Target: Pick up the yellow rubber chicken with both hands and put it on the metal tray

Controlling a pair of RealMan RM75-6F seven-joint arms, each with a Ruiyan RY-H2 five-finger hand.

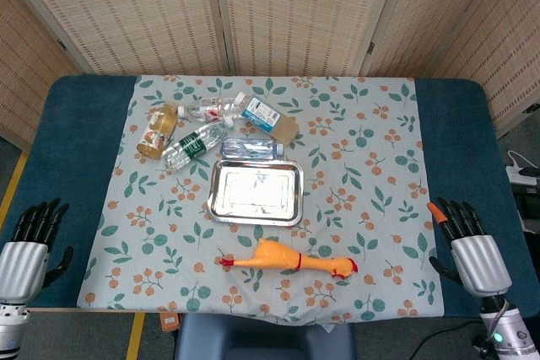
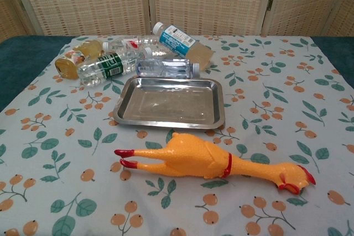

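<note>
While your left hand point(image 1: 29, 246) and right hand point(image 1: 469, 246) rested open and empty, the chicken point(image 1: 287, 260) lay between them, just before the tray point(image 1: 213, 194).

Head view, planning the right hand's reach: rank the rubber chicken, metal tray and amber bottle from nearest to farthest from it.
From the right hand:
1. Rubber chicken, near table edge, head toward that hand.
2. Metal tray, centre.
3. Amber bottle, far left corner of the cloth.

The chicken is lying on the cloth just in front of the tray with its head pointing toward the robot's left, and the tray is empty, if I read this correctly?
Not quite: the chicken lies on the cloth just in front of the empty tray, but its red-combed head points toward the robot's right; the red feet point left. The chest view shows this clearly.
</note>
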